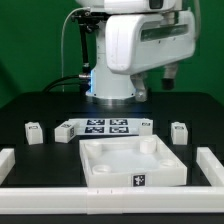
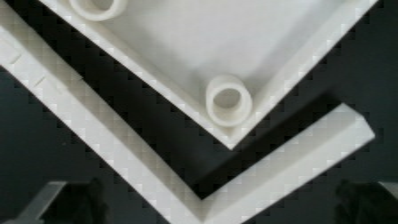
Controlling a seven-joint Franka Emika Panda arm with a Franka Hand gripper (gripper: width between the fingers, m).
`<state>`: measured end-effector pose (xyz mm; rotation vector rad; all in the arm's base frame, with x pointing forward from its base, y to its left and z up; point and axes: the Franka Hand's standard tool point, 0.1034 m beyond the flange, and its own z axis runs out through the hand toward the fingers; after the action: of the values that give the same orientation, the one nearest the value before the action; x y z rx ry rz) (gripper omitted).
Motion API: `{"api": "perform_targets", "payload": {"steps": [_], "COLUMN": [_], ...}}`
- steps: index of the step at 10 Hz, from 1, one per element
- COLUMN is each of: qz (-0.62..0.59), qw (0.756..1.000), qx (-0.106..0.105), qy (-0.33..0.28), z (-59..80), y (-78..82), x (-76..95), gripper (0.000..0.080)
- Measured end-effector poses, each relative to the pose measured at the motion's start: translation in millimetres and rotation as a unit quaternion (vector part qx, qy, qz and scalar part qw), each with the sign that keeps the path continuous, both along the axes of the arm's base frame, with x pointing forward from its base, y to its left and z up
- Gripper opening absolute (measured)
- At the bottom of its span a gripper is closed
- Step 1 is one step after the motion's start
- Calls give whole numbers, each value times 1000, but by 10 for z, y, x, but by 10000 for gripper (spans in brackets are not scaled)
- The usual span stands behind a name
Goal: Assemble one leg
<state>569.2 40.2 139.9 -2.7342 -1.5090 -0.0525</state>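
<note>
While the arm [image 1: 135,45] hung over the near right corner of the tray [image 1: 100,172], we saw open black table [image 1: 30,105] on both sides of that tray. It ran out to a white rail [image 1: 8,162] on the exterior view's left and another rail [image 1: 214,168] on its right. A front rail [image 1: 60,198] lay just before the tray's near wall, leaving little room there.

The leg [image 1: 180,131] stood on the table beyond the tray's far corner on the exterior view's right, apart from the tray and clear of everything else. It looked squat at that size, so we could not tell its long axis or which way its tagged face pointed. A second leg [image 1: 35,130] stood beyond the tray's opposite far corner. The marker board [image 1: 100,127] lay behind the tray's far wall, with a small white block [image 1: 65,130] at one end and a like block [image 1: 146,125] at the other.

Both views showed the gripper [image 2: 214,205]. Its dark, blurred fingers [image 2: 63,200] were spread wide and released, with nothing between them. Beneath it lay one tray corner with a round socket [image 2: 228,98], a second socket [image 2: 89,8] farther along the wall, and a white strip [image 2: 98,130] beside the tray's edge with a dark band between. No leg appeared there.
</note>
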Motion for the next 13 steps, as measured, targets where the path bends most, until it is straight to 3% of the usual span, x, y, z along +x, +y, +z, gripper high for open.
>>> {"api": "perform_targets", "payload": {"steps": [1, 4, 8, 11, 13], "qz": [40, 140, 144, 270, 325], "qw": [999, 988, 988, 962, 945], "qx": [-2, -16, -16, 11, 15], "qy": [11, 54, 51, 46, 40], "z": [-165, -637, -604, -718, -804], "y": [-93, -163, -168, -415, -496], "x": [-149, -419, -380, -692, -821], "gripper": [650, 650, 650, 650, 650]}}
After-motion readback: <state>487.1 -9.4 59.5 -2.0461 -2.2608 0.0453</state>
